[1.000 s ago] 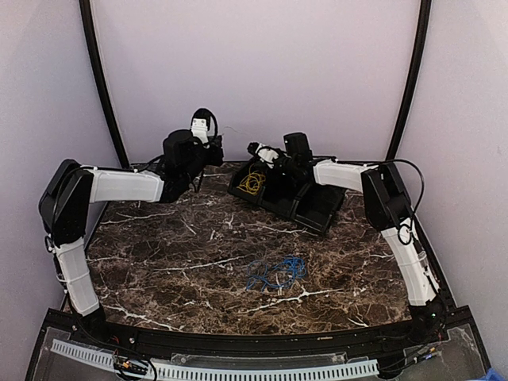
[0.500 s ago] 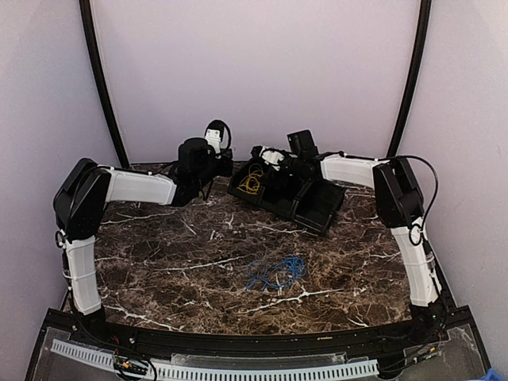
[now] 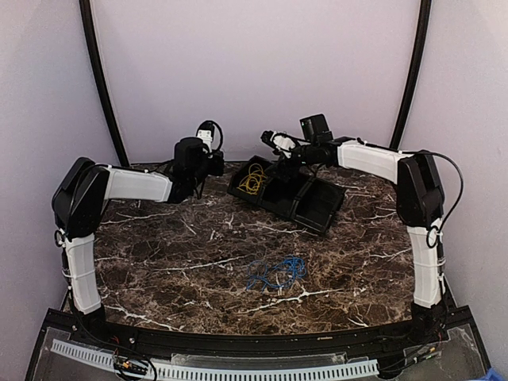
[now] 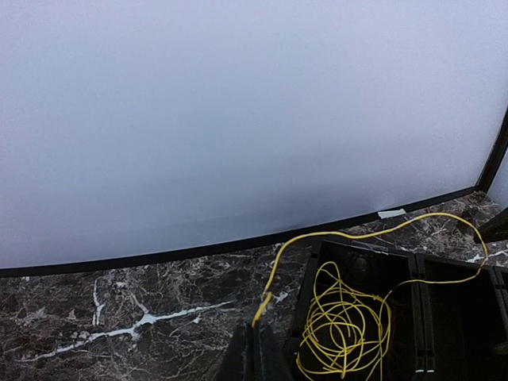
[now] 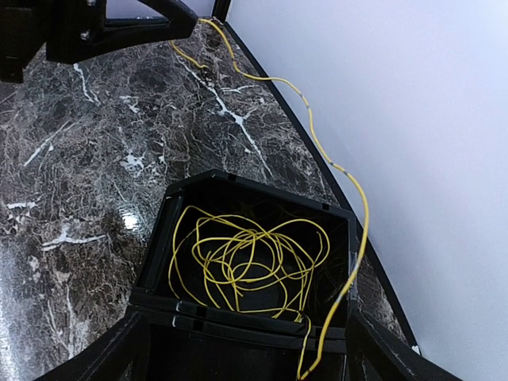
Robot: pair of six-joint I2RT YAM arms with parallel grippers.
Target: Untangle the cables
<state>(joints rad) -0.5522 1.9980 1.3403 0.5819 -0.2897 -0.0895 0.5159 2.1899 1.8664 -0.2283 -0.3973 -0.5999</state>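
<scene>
My left pincer (image 4: 254, 337) is clamped on the yellow cable (image 4: 341, 332), my right pincer (image 5: 250, 353) spread wide — I'd lower that tail gently into the tray (image 5: 270, 189).

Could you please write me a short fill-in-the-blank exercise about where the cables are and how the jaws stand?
The yellow cable is coiled inside the black ____.
The blue cable lies loose on the marble ____.
The left gripper has its jaws ____ on the yellow cable's end.
The right gripper has its jaws ____.
Missing words: tray; table; shut; open.
</scene>
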